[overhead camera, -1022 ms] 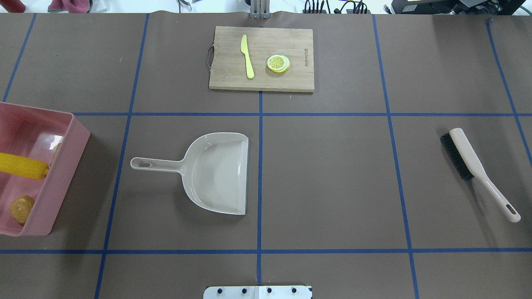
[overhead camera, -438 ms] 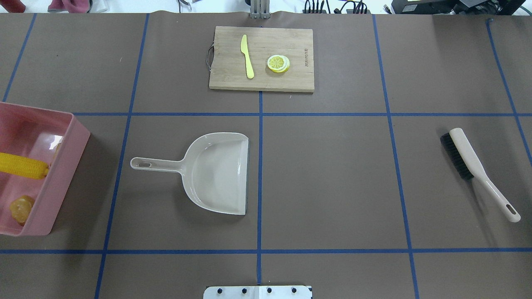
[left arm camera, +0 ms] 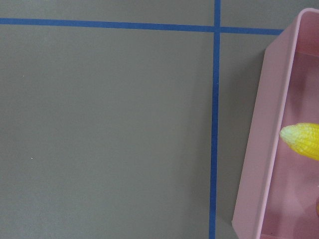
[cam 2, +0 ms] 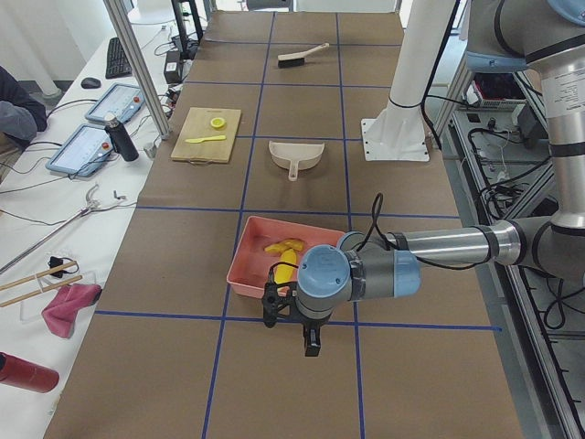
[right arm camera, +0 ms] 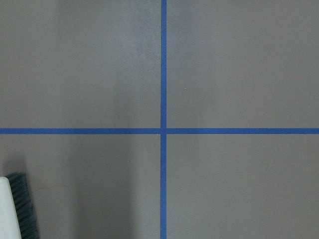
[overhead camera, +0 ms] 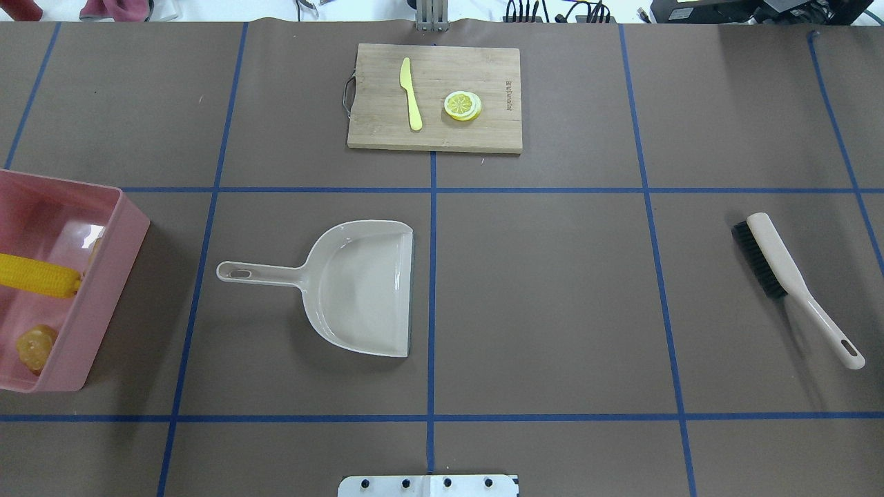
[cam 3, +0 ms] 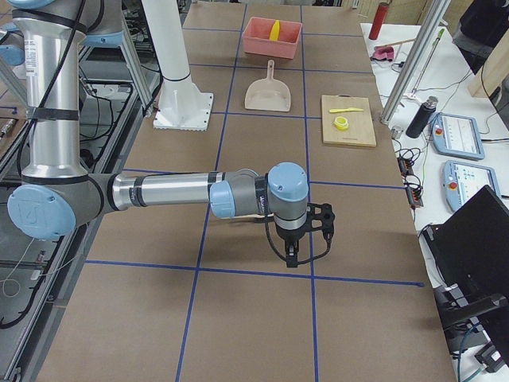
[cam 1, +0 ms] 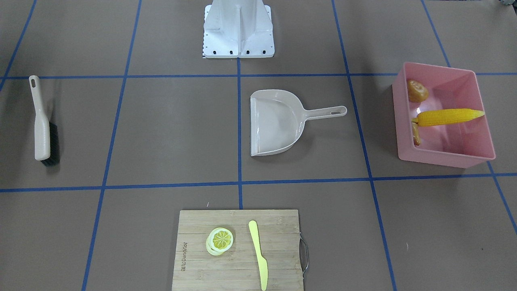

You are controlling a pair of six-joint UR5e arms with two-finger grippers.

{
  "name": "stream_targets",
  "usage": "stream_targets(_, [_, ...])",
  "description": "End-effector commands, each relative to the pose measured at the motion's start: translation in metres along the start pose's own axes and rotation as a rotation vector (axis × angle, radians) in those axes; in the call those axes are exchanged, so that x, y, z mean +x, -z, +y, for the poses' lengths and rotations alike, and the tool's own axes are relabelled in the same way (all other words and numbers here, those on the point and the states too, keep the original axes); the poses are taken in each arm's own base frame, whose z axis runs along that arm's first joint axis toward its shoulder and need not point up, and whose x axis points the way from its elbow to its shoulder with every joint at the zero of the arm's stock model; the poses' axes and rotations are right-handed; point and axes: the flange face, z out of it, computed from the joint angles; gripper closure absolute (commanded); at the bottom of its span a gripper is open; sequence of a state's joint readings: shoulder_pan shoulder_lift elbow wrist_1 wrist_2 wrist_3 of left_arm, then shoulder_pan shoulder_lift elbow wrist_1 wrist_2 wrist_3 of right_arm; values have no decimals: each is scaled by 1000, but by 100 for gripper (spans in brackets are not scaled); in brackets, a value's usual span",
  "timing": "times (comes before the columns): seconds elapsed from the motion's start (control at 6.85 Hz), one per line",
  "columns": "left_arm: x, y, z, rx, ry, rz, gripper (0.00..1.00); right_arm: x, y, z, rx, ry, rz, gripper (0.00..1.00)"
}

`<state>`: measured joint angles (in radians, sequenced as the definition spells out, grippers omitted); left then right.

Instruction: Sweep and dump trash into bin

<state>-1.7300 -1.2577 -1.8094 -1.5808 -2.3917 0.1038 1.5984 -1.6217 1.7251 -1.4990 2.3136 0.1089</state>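
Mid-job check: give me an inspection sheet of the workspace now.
Surface: brown table, blue tape grid.
Job's things: corn, potato and partly hidden ginger inside the pink bin; dustpan empty; brush lying flat.
Clutter: cutting board with lemon slice and knife.
Tools: left tool beside the bin, right tool over the table near the brush; both open.
Cables: bundle beyond the far table edge.
Surroundings: tablets on the side bench.

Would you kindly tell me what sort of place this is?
Most likely a robotics lab: a table gridded with blue tape, a robot arm reaching over it, and tablets on a side bench.
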Motion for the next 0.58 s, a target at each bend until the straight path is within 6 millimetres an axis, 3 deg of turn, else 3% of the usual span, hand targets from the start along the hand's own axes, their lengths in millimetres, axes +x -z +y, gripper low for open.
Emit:
stream_targets(0.0, [-2, 4, 7, 8, 8, 1, 2, 0, 0, -1, 0, 0, 2, 0])
stream_targets(0.44, [-4, 4, 3, 10, 11, 0, 2, -1, 0, -3, -1, 1, 3, 0])
